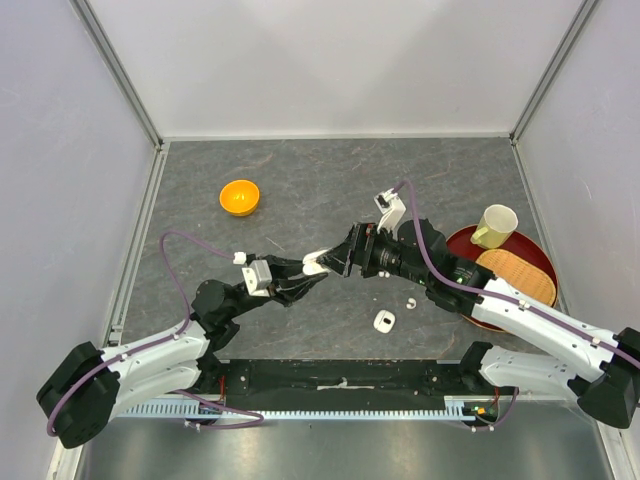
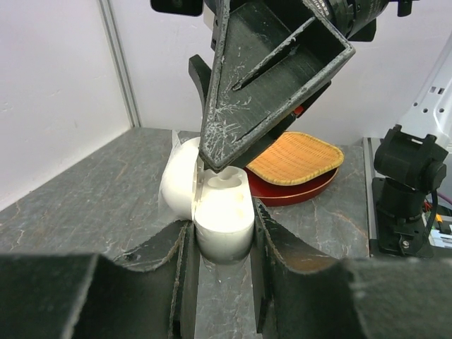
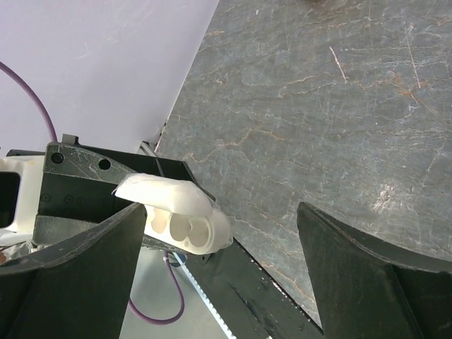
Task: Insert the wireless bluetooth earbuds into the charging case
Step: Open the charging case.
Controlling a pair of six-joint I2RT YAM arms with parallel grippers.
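The white charging case (image 1: 318,264) is held above the table's middle, with my left gripper (image 1: 312,272) shut on its body. In the left wrist view the case (image 2: 222,219) sits between my fingers, its lid (image 2: 176,185) hinged open to the left. My right gripper (image 1: 340,260) is open right at the case, one finger (image 2: 275,85) hanging over it. From the right wrist, the case (image 3: 187,224) shows empty sockets beside my left finger (image 3: 85,275), and nothing is between the jaws of my right gripper (image 3: 222,212). Two tiny white earbuds lie on the table.
A small white piece (image 1: 384,320), larger than the earbuds, lies near the front edge. An orange bowl (image 1: 240,197) stands at the back left. On the right, a red tray (image 1: 455,243) carries a cream mug (image 1: 495,225) and a woven mat (image 1: 517,277).
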